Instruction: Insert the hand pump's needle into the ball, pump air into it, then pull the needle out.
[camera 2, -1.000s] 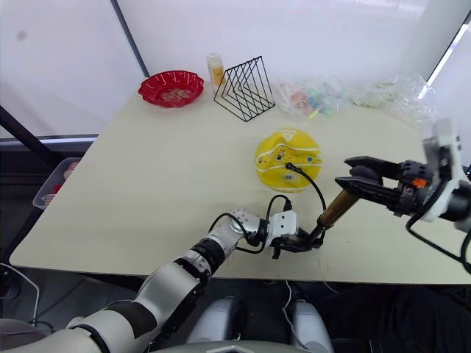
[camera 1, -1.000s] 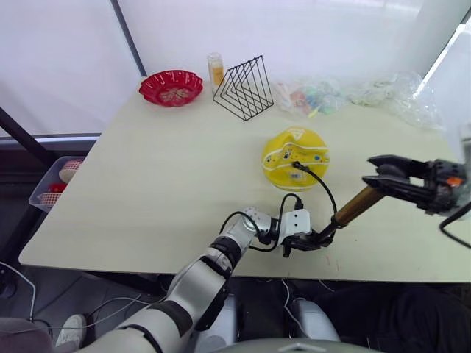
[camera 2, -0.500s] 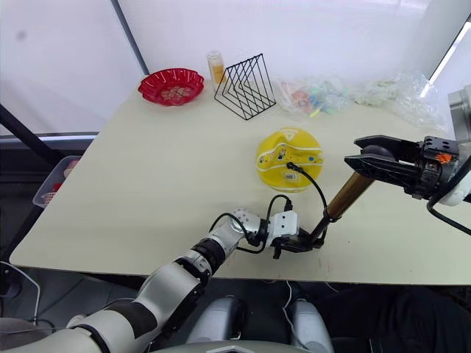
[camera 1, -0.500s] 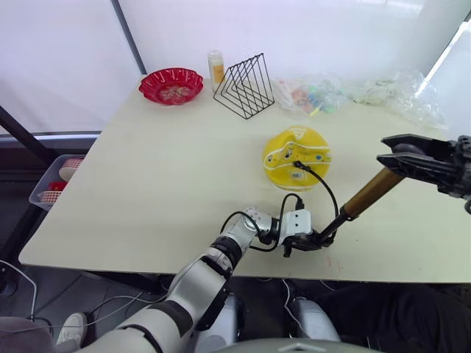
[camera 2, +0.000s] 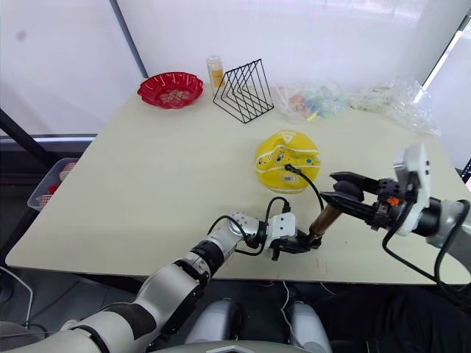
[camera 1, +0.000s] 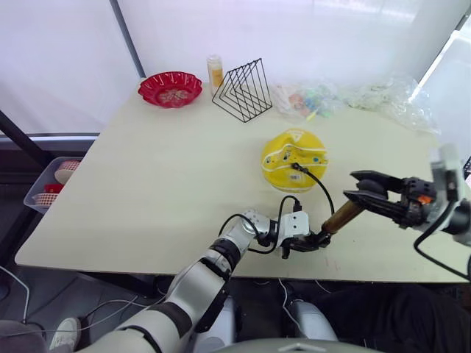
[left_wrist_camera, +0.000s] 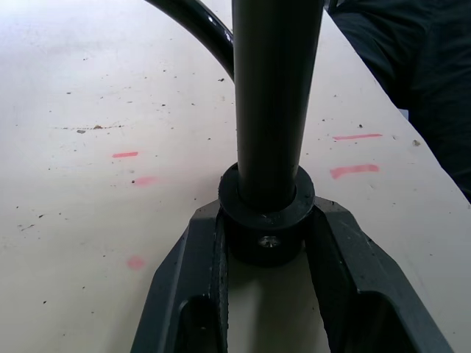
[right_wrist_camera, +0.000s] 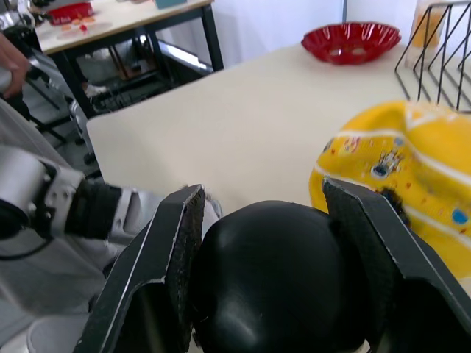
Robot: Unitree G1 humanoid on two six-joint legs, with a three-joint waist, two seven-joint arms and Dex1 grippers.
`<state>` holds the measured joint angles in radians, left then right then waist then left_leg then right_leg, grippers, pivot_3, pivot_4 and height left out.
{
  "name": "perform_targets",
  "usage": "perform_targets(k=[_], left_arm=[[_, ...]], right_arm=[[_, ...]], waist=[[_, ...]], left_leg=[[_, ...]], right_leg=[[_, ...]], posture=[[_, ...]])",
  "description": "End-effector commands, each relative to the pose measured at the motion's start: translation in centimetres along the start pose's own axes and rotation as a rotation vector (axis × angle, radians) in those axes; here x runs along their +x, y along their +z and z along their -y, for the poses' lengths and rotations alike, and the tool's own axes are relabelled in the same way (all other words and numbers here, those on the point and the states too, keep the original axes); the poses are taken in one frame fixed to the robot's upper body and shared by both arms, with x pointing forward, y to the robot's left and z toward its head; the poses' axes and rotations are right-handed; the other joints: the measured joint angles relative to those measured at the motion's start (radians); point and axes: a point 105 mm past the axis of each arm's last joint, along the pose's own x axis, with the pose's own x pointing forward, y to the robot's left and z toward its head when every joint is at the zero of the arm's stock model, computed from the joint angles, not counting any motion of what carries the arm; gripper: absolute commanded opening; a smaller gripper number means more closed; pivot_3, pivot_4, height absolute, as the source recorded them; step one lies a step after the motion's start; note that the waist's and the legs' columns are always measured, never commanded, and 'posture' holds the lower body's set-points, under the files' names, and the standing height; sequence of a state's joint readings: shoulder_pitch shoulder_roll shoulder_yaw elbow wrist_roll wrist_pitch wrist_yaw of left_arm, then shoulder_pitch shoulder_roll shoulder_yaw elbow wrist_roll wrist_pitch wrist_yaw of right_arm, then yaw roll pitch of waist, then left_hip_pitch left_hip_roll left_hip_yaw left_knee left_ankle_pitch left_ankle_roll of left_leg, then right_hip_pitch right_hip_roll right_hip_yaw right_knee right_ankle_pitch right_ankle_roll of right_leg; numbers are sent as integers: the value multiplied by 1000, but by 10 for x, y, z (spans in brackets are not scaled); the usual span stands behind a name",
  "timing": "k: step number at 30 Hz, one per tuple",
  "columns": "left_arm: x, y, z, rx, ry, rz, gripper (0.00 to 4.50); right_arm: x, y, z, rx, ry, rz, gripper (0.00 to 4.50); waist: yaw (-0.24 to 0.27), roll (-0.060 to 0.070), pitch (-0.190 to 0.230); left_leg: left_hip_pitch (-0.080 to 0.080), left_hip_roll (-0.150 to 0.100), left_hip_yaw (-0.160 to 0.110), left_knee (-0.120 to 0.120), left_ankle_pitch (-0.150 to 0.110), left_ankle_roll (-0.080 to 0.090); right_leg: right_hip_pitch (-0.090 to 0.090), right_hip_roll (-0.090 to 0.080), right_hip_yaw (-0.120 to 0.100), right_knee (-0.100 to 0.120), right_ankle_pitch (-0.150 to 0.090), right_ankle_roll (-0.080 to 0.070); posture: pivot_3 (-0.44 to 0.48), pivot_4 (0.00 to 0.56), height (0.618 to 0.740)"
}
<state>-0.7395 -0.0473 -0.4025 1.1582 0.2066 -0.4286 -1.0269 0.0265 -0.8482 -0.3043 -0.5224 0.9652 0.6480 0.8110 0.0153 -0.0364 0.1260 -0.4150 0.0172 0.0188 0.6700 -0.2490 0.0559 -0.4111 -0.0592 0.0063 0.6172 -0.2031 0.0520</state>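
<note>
1. Lower centre of the head views, near the front edge of the pale bench (camera 1: 147, 191): the left claw (camera 1: 313, 241) is clenched on the black base cap of the hand pump (camera 1: 335, 218), its two black fingers (left_wrist_camera: 184, 294) pressed either side of the collar in the left wrist view, pinning that end just above the benchtop.

2. Toward the right of the frame, the right claw (camera 1: 360, 193) grips the pump's rounded black handle (right_wrist_camera: 276, 279), a finger snug on each flank of the knob; the gold-bronze barrel slants up from the left claw to it.

3. At centre frame sits the yellow ball (camera 1: 294, 156), partly flattened, with the thin black hose (camera 1: 324, 190) arching from the pump base up to its near side. The needle itself is too small to make out; the black fitting (camera 2: 287, 168) appears to sit at the ball's surface, so the pumping step looks to be the one in hand.

4. Likely trouble from here: a push on the handle that runs off the barrel's line could lever the base cap out of the left claw's hold, or skid it across the bench.

5. Equally, any sideways drift of the pump would tug the hose, which could drag the light ball or work the needle loose before enough air has gone in.

6. A smooth domed knob held by only two fingers may also slip on a hard stroke.
</note>
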Motion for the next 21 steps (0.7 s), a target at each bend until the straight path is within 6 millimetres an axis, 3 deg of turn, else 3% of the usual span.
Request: perform_targets(k=[1, 6, 10, 13, 21], left_arm=[[-2, -40, 24, -90, -67, -144, 1033], [-3, -41, 24, -92, -66, -146, 1033], [-4, -42, 24, -89, -67, -149, 1033], [-4, -42, 25, -92, -67, -149, 1033], [-3, -42, 25, -92, -70, -146, 1033]], right_arm=[[6, -53, 4, 78, -35, -110, 2063], [6, -79, 15, 6, -115, -108, 2063], [7, -64, 14, -24, -103, -43, 2063], [0, -27, 15, -51, -88, 38, 2063], [-23, 42, 13, -101, -67, 95, 2063]], waist=[[0, 0, -1], [0, 0, -5], [0, 1, -5], [1, 2, -4], [6, 11, 2]], left_leg=[[0, 0, 0, 0, 0, 0], [0, 0, 1, 0, 0, 0], [1, 0, 1, 0, 0, 0], [0, 0, 1, 0, 0, -1], [-3, -1, 2, 0, 0, 0]], right_leg=[[0, 0, 0, 0, 0, 0], [0, 0, 0, 0, 0, 0], [0, 0, -3, 0, 0, 0], [0, 0, -4, 1, 0, 0], [-1, -3, -7, -1, 0, 0]], posture=[[0, 150, 737], [0, 150, 737], [0, 150, 737], [0, 150, 737], [0, 150, 737]])
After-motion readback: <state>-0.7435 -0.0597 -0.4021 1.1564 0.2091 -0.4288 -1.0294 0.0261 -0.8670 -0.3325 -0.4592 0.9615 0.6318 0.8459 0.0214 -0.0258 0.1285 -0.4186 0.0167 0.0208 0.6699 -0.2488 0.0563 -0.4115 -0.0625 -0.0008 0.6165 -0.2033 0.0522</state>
